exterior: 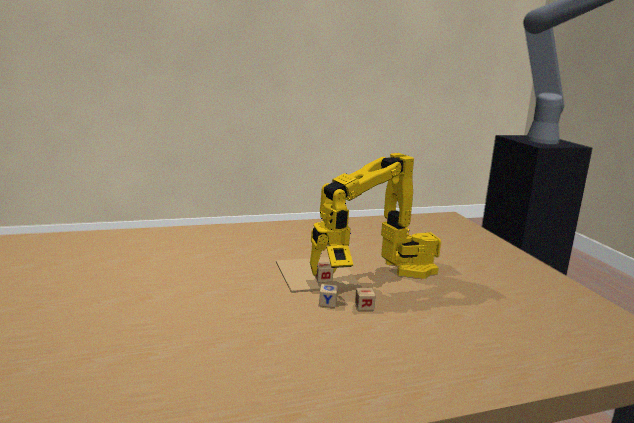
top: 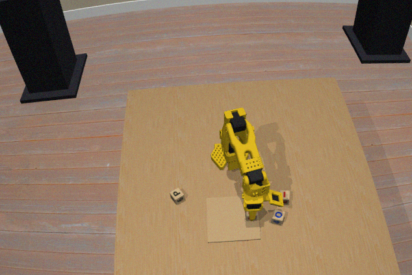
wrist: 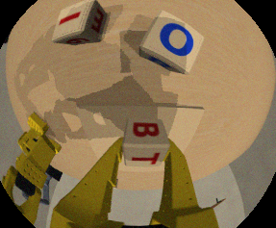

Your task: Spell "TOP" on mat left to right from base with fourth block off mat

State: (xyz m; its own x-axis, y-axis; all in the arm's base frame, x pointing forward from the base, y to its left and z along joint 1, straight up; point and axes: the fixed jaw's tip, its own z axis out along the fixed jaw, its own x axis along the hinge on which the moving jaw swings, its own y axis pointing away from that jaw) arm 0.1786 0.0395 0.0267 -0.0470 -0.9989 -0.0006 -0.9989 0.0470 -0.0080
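My gripper [top: 251, 215] [exterior: 322, 277] [wrist: 142, 156] is shut on the T block [exterior: 324, 271] [wrist: 142, 133], a wooden cube with red letters T and B on the faces that show. It holds the block low over the right edge of the tan mat [top: 226, 225] [exterior: 292, 273]; I cannot tell if the block touches the mat. The O block [top: 278, 216] [exterior: 327, 295] [wrist: 172, 39], with a blue O on top, lies on the table just right of the mat. The block with a red I on top [top: 285, 195] [exterior: 365, 299] [wrist: 79, 20] lies behind it. The P block [top: 177, 196] lies off the mat to its left.
The arm's yellow base [top: 232, 132] [exterior: 414, 254] stands mid-table behind the mat. Black pedestals [top: 39, 38] [top: 382, 15] [exterior: 532, 198] stand on the floor beyond the table, one bearing a grey arm [exterior: 545, 75].
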